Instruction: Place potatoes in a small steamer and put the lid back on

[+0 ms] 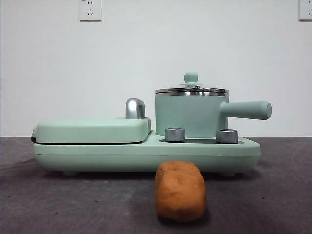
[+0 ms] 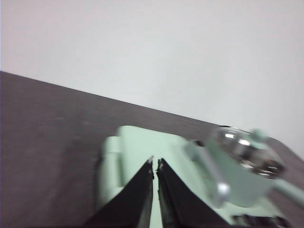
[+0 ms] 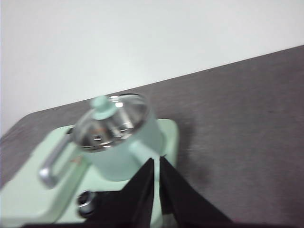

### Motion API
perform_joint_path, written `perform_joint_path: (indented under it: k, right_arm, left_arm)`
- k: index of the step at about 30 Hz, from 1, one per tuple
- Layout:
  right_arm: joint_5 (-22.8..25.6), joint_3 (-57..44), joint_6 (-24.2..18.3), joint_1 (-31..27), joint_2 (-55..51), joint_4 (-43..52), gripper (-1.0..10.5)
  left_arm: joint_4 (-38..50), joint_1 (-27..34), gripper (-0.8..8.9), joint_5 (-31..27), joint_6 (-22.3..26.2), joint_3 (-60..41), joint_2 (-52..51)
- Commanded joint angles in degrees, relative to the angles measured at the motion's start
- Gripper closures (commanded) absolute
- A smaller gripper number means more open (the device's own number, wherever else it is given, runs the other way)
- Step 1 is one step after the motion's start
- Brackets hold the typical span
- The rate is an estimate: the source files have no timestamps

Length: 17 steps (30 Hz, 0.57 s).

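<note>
The orange-brown, oblong potato point(image 1: 180, 191) with matte rough skin lies on the dark grey table point(image 1: 58, 204), in the foreground of the front view. It is just in front of the mint-green appliance base point(image 1: 146, 153) and does not touch it, as far as this view shows.

The small mint-green cylindrical steamer pot point(image 1: 187, 114) with a steel rim stands on the right part of this base. Its straight green side handle point(image 1: 246, 110) points to the right in the front view. The round clear glass lid point(image 1: 191, 90) with a steel rim and a small mint-green knob point(image 1: 191, 78) sits on top of the pot, so the pot is closed. Two short metal dials point(image 1: 175, 134) stand on the base in front of the pot. On the left part of the base lies the flat green hinged grill plate point(image 1: 92, 130), closed, with a curved silver handle point(image 1: 135, 108) at its right end.

No arm appears in the front view. The left gripper point(image 2: 155, 164) is in the air above the grill side of the appliance, its two black jaws almost together and holding nothing. The right gripper point(image 3: 156, 164) is in the air above the pot side, near the pot's handle, its jaws also almost together and empty. Both wrist pictures are blurred.
</note>
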Motion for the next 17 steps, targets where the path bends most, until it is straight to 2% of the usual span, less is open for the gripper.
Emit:
perform_joint_path:
  k: [1, 4, 7, 9, 13, 17]
  right_arm:
    - [-3.91, 6.1, -1.79, 0.02, 3.72, -3.91, 9.3]
    - [-8.15, 11.52, -4.2, 0.02, 7.39, -8.9, 9.3]
    - [-15.87, 16.41, -10.23, 0.02, 10.99, -14.19, 9.3]
    - [-19.39, 18.67, -12.17, 0.02, 12.92, -16.63, 9.3]
    - [-24.79, 20.81, -12.57, 0.02, 15.21, -18.53, 9.3]
    - [-25.9, 20.83, -12.57, 0.02, 15.52, -18.58, 9.3]
  left_arm:
    - [-0.94, -0.57, 7.98, 4.2, -0.44, 6.1, 5.25]
    - [-3.28, -0.96, 7.98, 8.98, -0.42, 11.43, 10.78]
    - [-5.22, -1.29, 7.97, 15.17, -0.42, 16.02, 16.22]
    - [-6.82, -1.51, 7.96, 20.22, -0.42, 18.93, 19.76]
    - [-9.81, -2.14, 7.92, 28.39, -0.11, 23.5, 25.66]
    - [-12.04, -3.56, 7.85, 31.01, 2.05, 26.01, 29.48]
